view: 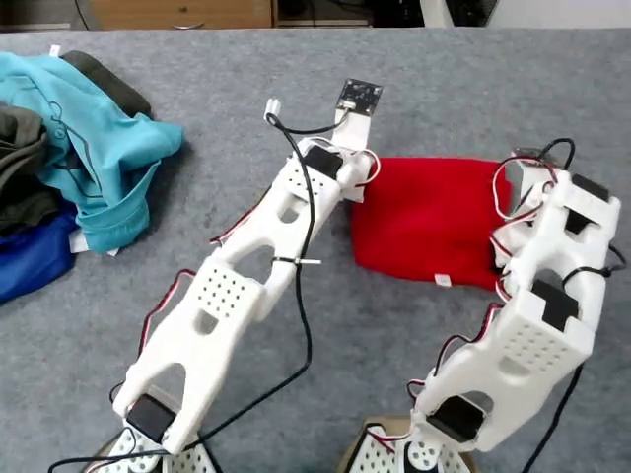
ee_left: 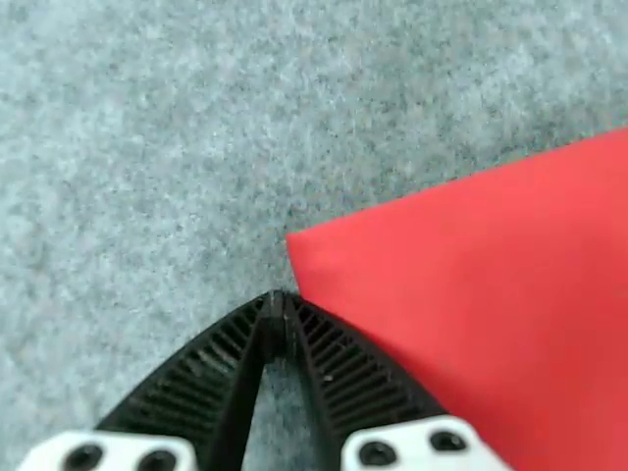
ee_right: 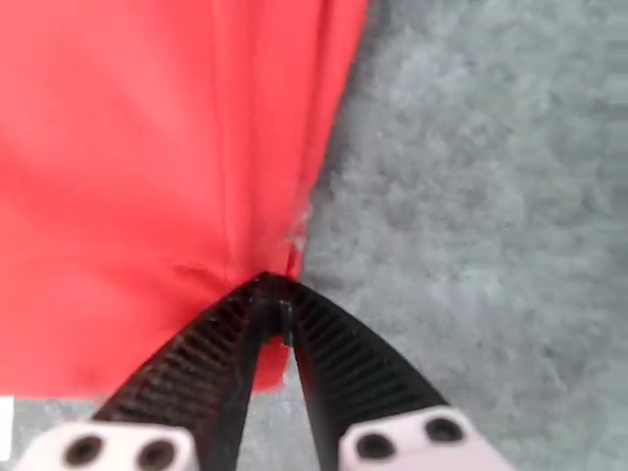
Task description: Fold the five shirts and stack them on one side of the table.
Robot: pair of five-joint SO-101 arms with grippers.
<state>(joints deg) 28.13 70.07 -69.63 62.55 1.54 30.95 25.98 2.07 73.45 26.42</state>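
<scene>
A folded red shirt (view: pixel 424 222) lies flat on the grey table right of centre. My left gripper (ee_left: pixel 278 302) is shut, its tips touching the table right beside the shirt's corner (ee_left: pixel 294 240), with no cloth seen between them. At the opposite edge of the red shirt (ee_right: pixel 147 167), my right gripper (ee_right: pixel 275 292) is shut on the hem, and creases run into its tips. A heap of unfolded shirts sits at the far left: a teal shirt (view: pixel 94 138), a dark olive shirt (view: pixel 25 158) and a blue shirt (view: pixel 35 256).
The left arm (view: pixel 246 276) slants across the table's middle, and the right arm (view: pixel 537 315) stands along the right side. A white tag (view: pixel 444 280) shows at the red shirt's near edge. Bare grey felt (view: pixel 197 79) stretches beyond the arms.
</scene>
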